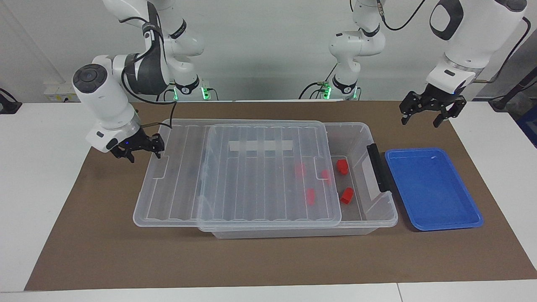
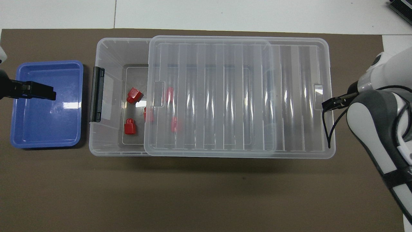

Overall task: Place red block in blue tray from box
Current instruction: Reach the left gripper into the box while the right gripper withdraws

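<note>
Well apart: red block (image 1: pixel 342 166), R fingers (image 1: pixel 158 153).

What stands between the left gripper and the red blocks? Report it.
The lid covers three blocks; two red blocks lie uncovered with nothing visible above them. Only the box end wall separates them from the left gripper, above the blue tray.

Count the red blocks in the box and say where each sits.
5, all in the box at its latch end: two uncovered red blocks, three seen through the slid lid. More under it seem unlikely.
</note>
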### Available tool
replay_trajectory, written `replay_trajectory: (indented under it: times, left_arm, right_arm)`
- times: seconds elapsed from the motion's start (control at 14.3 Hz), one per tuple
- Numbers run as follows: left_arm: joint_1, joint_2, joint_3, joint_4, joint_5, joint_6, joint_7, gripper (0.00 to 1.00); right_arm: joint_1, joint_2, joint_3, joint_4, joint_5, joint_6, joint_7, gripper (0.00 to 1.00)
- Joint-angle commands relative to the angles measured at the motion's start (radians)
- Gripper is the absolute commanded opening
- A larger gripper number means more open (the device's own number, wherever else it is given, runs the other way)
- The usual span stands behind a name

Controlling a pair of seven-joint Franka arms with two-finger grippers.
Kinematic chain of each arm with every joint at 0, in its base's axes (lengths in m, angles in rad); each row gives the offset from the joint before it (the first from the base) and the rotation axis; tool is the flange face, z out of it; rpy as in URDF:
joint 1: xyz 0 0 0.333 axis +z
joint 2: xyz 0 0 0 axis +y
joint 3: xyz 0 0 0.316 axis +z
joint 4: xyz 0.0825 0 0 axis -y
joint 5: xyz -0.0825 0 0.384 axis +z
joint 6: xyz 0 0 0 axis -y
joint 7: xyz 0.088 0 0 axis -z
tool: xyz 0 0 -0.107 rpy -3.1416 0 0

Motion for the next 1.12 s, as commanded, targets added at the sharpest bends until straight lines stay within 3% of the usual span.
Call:
replay_trajectory:
  times: [0.0, 0.35, 0.56, 0.77, 0.98, 1.05]
  left_arm:
    - [-0.113, -0.013, -0.010, -0.010, -0.002, 0.045, -0.357, 1.00]
    - [-0.196, 0.020, -0.011, -0.056, 0.004, 0.152, -0.555, 1.00]
    - [-0.273, 0.146, -0.013, -0.056, 0.150, 0.236, -0.717, 1.00]
    - [-0.272, 0.198, -0.014, -0.089, 0.152, 0.341, -0.734, 1.00]
    - [-0.295, 0.276, -0.014, -0.099, 0.152, 0.370, -0.754, 1.00]
    - [-0.296, 0.280, -0.014, -0.143, 0.152, 0.394, -0.821, 1.00]
  right_arm:
    - [-0.035, -0.026, 0.006, -0.026, -0.028, -0.006, -0.093, 0.85]
    - [-0.089, -0.025, 0.006, -0.022, -0.046, -0.001, -0.199, 0.86]
    - [-0.093, -0.023, 0.006, -0.019, -0.046, -0.006, -0.211, 0.86]
    - [-0.083, -0.026, 0.008, 0.012, -0.044, -0.049, -0.196, 0.88]
    - [-0.072, -0.083, 0.014, 0.020, -0.043, -0.111, -0.069, 0.90]
    - [-0.070, -0.101, 0.018, 0.020, -0.038, -0.124, -0.032, 0.91]
